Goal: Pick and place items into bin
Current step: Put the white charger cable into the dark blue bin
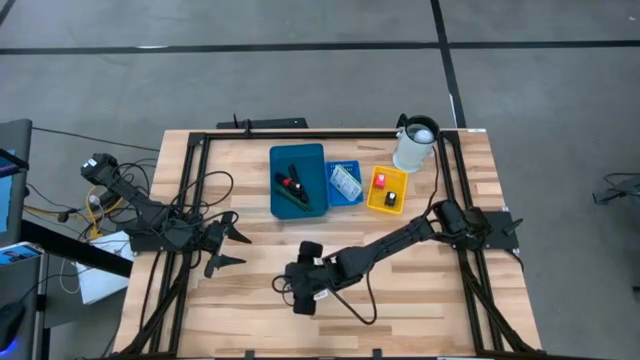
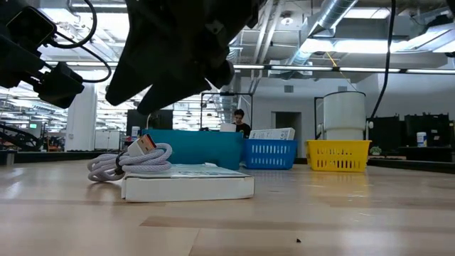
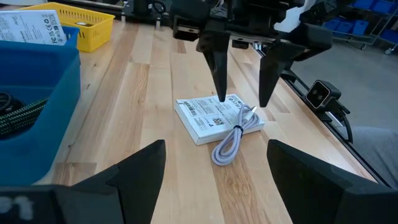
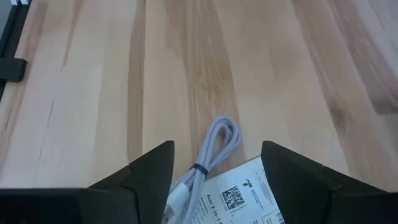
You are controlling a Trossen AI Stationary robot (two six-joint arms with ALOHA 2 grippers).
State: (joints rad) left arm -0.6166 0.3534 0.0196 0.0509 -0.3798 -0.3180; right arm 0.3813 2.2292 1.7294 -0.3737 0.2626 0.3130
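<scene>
Near the front middle of the wooden bench (image 1: pixel 250 300), the right gripper (image 3: pixel 242 74) is hovering just above a flat white box (image 3: pixel 214 118) with printed labels. Its fingers (image 3: pixel 219 68) are standing apart, pointing down on either side of the box's far end without touching it, as the left wrist view shows. A coiled pale grey cable (image 3: pixel 233 140) is lying across the box and trailing onto the bench beside it; in the right wrist view the cable's loop (image 4: pixel 217 146) is sitting between the two dark fingers, with the box's printed corner (image 4: pixel 249 196) next to it. From table height the cable (image 2: pixel 131 162) is resting on top of the box (image 2: pixel 188 186).

The left gripper (image 1: pixel 228 247) is waiting over the left part of the bench, well apart from the box, with its fingers spread wide and holding nothing.

Toward the back of the bench, a large blue bin (image 1: pixel 298 180) is holding dark cables and a small red piece. Just beside it, a smaller blue basket (image 1: pixel 343 183) is holding white printed packets, and next to that a yellow basket (image 1: pixel 387 190) is holding a red piece and a black piece. A white cylindrical jug (image 1: pixel 415 145) is standing at the back right corner. In the room beyond, a person (image 2: pixel 238 122) is sitting behind the bins.
</scene>
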